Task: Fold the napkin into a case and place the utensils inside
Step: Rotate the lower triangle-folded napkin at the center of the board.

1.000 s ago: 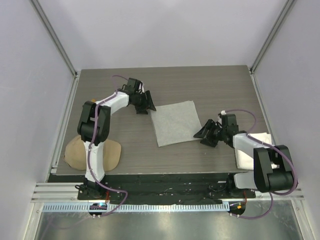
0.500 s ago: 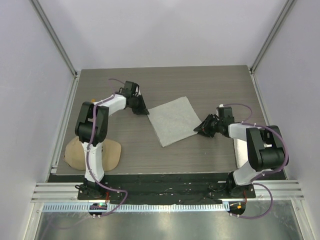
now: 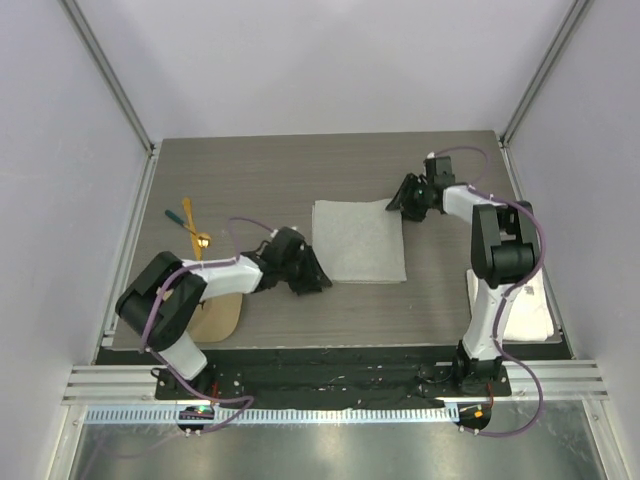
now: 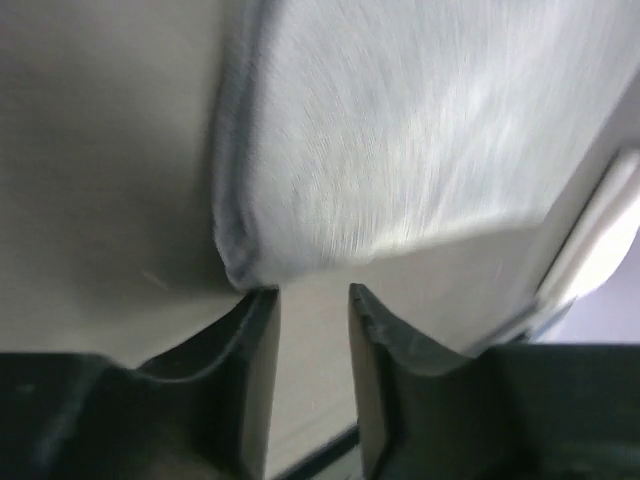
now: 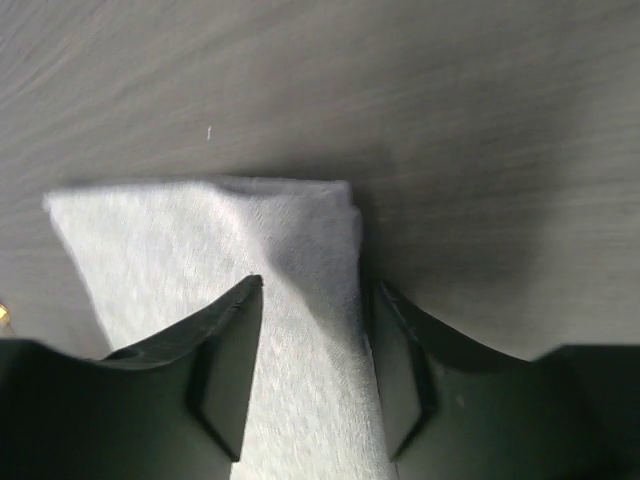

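Left jaws parted beside napkin corner, right jaws parted astride another, utensils well apart

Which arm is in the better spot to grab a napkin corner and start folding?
Probably right: a corner of the napkin lies between the fingers of the right claw. The left claw sits just short of its corner.

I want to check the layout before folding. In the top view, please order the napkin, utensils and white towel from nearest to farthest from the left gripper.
From the left gripper:
1. The napkin, its near corner at the fingertips.
2. The utensils, back on the left side.
3. The white towel, far right edge.
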### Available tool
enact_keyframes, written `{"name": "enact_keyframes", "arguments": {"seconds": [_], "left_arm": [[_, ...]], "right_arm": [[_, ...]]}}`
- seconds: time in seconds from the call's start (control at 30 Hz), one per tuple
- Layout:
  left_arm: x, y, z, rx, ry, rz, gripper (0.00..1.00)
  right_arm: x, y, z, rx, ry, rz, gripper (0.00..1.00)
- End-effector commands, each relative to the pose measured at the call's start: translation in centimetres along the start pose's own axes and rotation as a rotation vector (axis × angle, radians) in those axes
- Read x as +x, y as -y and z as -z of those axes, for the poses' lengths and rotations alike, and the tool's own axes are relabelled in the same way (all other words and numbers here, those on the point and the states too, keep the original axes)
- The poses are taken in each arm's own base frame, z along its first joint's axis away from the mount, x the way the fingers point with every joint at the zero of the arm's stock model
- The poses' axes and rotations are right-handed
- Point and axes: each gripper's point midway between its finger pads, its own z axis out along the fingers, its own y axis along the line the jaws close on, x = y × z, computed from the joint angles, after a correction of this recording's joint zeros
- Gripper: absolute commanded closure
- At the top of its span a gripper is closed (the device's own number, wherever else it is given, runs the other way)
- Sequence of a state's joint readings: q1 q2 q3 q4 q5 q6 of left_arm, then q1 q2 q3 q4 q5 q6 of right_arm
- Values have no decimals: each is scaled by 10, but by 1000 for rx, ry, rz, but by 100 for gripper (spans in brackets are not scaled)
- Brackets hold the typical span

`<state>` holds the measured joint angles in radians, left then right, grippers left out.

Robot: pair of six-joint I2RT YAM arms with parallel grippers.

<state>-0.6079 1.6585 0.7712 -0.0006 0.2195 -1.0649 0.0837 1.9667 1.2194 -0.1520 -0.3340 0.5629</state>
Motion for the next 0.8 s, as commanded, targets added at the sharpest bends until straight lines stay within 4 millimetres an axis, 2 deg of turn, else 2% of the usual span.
{"name": "enact_keyframes", "arguments": {"seconds": [0.0, 0.03, 0.07, 0.13, 0.17, 0.2, 0.27, 0.33, 0.37, 0.4, 0.43, 0.47, 0.5, 0.53, 0.6, 0.63, 0.7, 0.77], "left_arm": [[37, 8, 17, -4, 3, -35, 52], [40, -1, 22, -26, 6, -42, 49], [37, 9, 38, 16, 32, -79, 47], [38, 3, 56, 1, 44, -115, 44], [37, 5, 65, 7, 54, -129, 43], [34, 13, 82, 45, 84, -163, 41], [29, 13, 98, 24, 114, -191, 41], [21, 20, 114, 31, 152, -231, 41], [19, 15, 119, -3, 151, -241, 41], [13, 26, 125, 14, 168, -256, 42], [10, 28, 128, 13, 172, -283, 43], [7, 30, 129, 13, 175, -288, 43], [2, 38, 133, 33, 180, -293, 44], [0, 40, 133, 36, 181, -297, 44], [-8, 46, 137, 56, 193, -289, 44], [-12, 50, 141, 66, 201, -288, 44], [-18, 51, 146, 68, 213, -286, 44], [-22, 54, 151, 73, 227, -291, 44]], "right_arm": [[-25, 21, 7, 263, 5, 130, 43], [-28, 25, 15, 306, 17, 146, 34], [-31, 32, 32, 372, 42, 154, 31], [-41, 44, 56, 472, 114, 175, 25], [-40, 42, 72, 485, 130, 182, 24], [-39, 43, 80, 498, 136, 193, 24], [-29, 45, 93, 552, 128, 232, 23], [-21, 28, 102, 532, 143, 271, 24], [-8, 15, 99, 516, 131, 304, 25], [-2, 4, 100, 497, 137, 321, 25], [5, -5, 98, 483, 134, 332, 30], [22, -23, 90, 425, 110, 354, 33], [30, -29, 82, 398, 97, 353, 37], [38, -36, 75, 372, 79, 346, 47], [55, -55, 60, 318, 43, 348, 61], [62, -54, 50, 333, 28, 354, 71], [68, -62, 40, 334, 50, 360, 76], [71, -62, 29, 342, 50, 357, 83]]}}
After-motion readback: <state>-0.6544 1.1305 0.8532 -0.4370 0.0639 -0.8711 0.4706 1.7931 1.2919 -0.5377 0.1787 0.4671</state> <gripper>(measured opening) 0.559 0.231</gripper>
